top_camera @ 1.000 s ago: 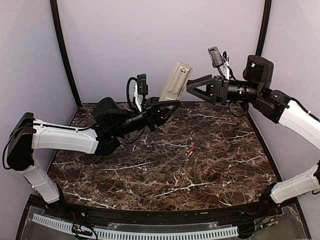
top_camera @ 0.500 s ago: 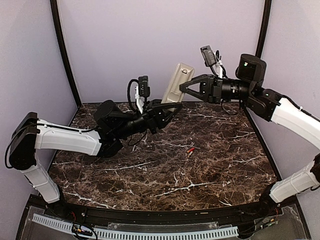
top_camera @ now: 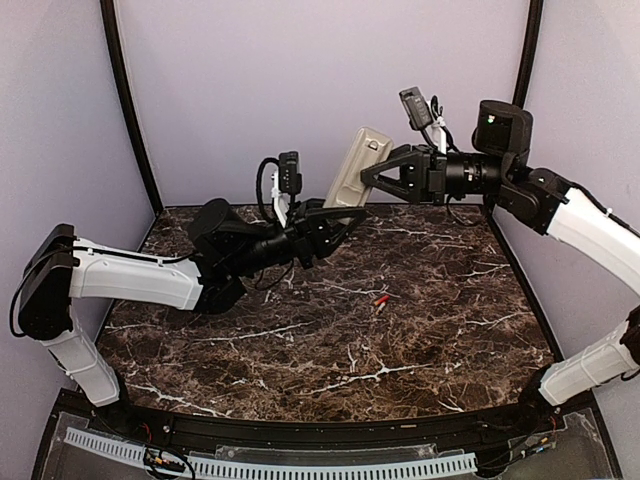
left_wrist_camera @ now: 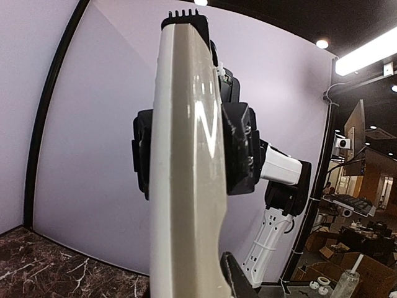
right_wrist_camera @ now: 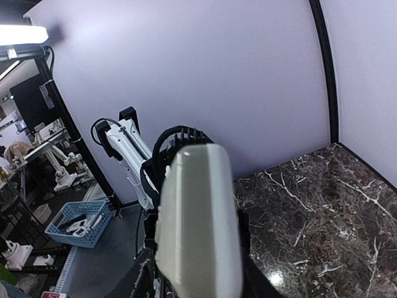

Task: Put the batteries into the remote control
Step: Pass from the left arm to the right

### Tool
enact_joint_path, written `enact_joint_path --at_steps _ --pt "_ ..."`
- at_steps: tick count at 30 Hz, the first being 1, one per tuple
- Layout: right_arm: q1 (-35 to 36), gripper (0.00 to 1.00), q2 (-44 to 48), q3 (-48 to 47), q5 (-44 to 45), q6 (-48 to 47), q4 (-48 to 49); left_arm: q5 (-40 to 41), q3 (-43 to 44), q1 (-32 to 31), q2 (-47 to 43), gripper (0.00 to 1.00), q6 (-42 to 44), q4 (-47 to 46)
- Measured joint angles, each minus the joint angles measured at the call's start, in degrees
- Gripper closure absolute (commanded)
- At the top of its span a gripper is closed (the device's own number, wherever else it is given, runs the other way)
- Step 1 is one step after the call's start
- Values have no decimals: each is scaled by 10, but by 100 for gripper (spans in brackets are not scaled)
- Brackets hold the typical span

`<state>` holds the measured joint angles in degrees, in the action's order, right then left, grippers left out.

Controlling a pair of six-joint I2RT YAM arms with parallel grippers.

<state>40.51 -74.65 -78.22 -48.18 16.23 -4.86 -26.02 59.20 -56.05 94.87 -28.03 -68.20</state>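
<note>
My left gripper is clamped on the lower end of the remote control and holds it in the air above the far part of the surface, well clear of it. The remote control stands steeply tilted, its top leaning away to the right, with its grey back turned toward the overhead camera. From my left wrist I see it edge-on, a pale slab running up the middle of the view, with one of my fingers just beside its base.

My right gripper reaches in from the right at the height of the remote control's upper half, jaws partly open and holding nothing. From my right wrist the remote control's top end fills the centre of the view, sitting in the gap between my jaws. I cannot tell whether either fingertip touches it.

A red battery lies on the surface below and slightly right of the remote control, well apart from both grippers. It looks like a single cell, but it is too small to be sure.
</note>
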Motion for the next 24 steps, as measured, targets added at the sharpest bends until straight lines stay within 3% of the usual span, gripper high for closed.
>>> enact_joint_path --at_steps 4,12,15,16,18,20,24 --pt "2 56 0 1 1 14 16 -2 0 0 2 100 2 21" --pt "2 82 -2 8 6 37 52 -9 0 0 2 100 4 20" --pt "2 87 -2 8 11 26 50 -8 1 0 2 98 -2 20" --pt "2 89 -2 8 11 22 48 -8 1 0 2 95 -3 21" --pt "2 92 -3 0 10 13 32 -7 2 -1 2 72 -5 24" --pt "1 93 -4 -16 9 -2 6 -8 8 -1 2 58 -8 31" --pt "-5 92 -10 -63 -6 -42 -84 -21 26 -1 2 46 -1 67"
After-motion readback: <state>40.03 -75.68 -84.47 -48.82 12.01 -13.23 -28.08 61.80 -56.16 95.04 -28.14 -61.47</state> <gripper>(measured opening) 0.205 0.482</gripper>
